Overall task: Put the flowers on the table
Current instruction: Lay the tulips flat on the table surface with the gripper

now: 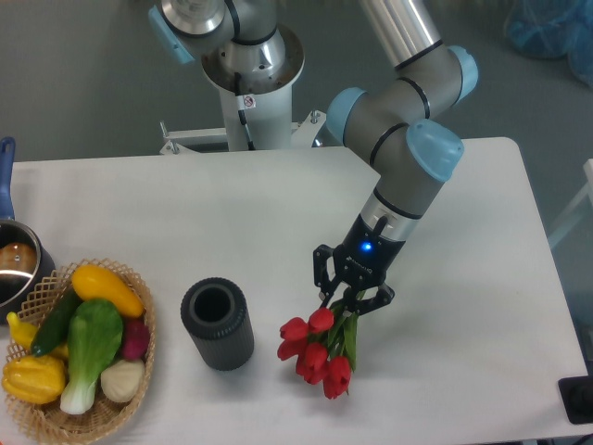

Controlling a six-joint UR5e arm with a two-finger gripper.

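The flowers [317,350], a bunch of red tulips with green stems, hang head-down from my gripper [351,297], which is shut on their stems. The red heads sit just above or on the white table [185,213]; I cannot tell whether they touch it. The bunch is to the right of the dark cylinder vase [217,324], with a gap between them. The upper stems are hidden inside the jaws.
A wicker basket [56,408] of vegetables stands at the front left corner. A metal pot [14,269] with a blue handle is at the left edge. The second arm's base [250,65] stands behind the table. A dark object [576,400] sits at the far right edge.
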